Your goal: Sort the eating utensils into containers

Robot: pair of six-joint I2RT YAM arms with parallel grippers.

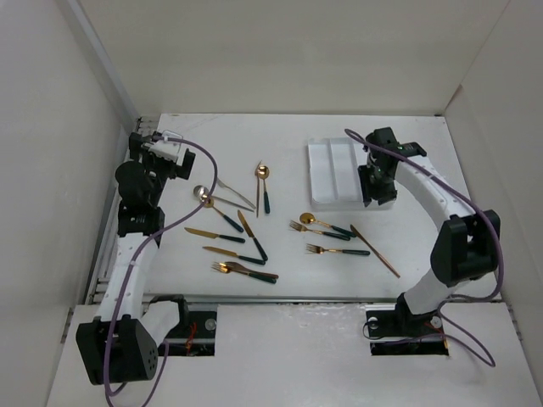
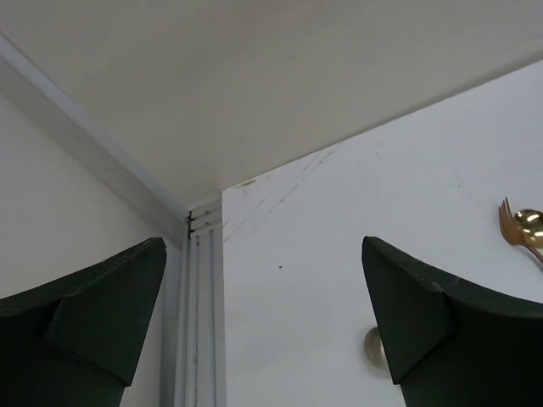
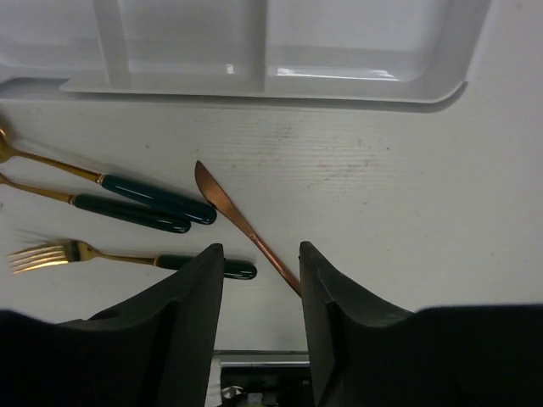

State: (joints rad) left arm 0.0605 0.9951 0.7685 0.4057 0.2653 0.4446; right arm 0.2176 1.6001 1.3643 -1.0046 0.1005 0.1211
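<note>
The white tray point(image 1: 338, 175) with its long compartments lies at the back right; the parts I see hold nothing. Several gold and green-handled utensils are scattered across the table's middle, among them a silver spoon point(image 1: 201, 193), a gold spoon point(image 1: 263, 180) and a copper knife point(image 1: 375, 250). My right gripper point(image 1: 377, 193) hangs open and empty over the tray's near right corner. In the right wrist view the gripper point(image 3: 261, 254) is above the copper knife point(image 3: 242, 219), with the tray's rim point(image 3: 271, 86) beyond. My left gripper point(image 1: 153, 146) is raised at the far left, wide open point(image 2: 263, 288) and empty.
White enclosure walls close in the table on the left, back and right. The left wrist view shows the table's back left corner point(image 2: 208, 222), a gold fork tip point(image 2: 519, 225) and the silver spoon's bowl point(image 2: 373, 348). Green-handled utensils point(image 3: 144, 203) lie left of the copper knife.
</note>
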